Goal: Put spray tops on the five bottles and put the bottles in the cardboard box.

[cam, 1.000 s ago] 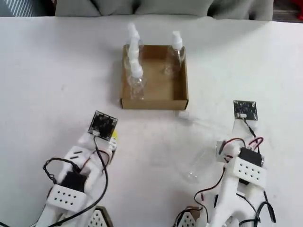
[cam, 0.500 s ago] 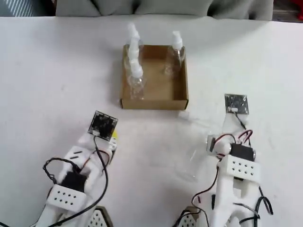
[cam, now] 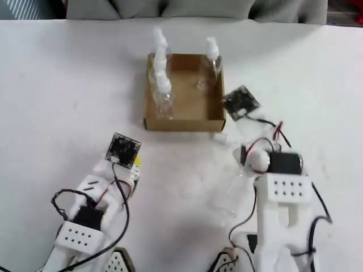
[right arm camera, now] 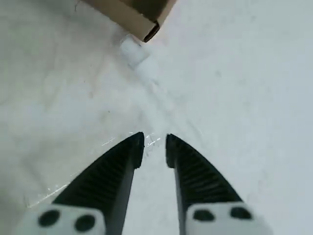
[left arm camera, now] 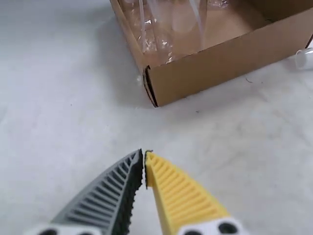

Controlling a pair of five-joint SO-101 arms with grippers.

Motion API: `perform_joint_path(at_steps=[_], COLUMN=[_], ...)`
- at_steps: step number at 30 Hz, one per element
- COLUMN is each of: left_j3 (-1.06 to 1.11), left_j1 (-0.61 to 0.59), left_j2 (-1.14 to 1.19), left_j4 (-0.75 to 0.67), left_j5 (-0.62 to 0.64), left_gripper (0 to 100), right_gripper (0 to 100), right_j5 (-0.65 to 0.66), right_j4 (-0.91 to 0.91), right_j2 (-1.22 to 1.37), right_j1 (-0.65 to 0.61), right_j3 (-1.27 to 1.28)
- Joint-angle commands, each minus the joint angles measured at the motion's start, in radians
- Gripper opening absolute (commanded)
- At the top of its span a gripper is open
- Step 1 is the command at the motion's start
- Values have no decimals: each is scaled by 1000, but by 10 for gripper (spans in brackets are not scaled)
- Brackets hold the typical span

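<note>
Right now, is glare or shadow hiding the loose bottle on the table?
High view: even light, no hard shadow, yet the clear bottle nearly vanishes against the white table. Right wrist view: just thin glints mark it beside the right gripper.

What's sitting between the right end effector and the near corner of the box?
In the right wrist view, a loose spray bottle lies between the right end effector and the box, its cap close to the corner.
</note>
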Motion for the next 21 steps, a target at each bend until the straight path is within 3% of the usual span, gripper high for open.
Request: perform_joint_path(at_steps=[1, 7, 14, 21], left_j3=[-3, -3, -3, -3], left_j1=[-10, -10, -10, -10], left_j2=[-18, -18, -18, -18], left_j4=[5, 5, 5, 5], left_j5=[-6, -6, -6, -6], left_gripper=[22, 22, 22, 22], right_gripper=[141, 160, 324, 278], right_j5=[121, 259, 433, 477], right_j4=[2, -41, -4, -59], right_j2=[174, 510, 723, 811], right_j1=[-8, -15, -51, -61], right_j3=[-117, -327, -437, -442])
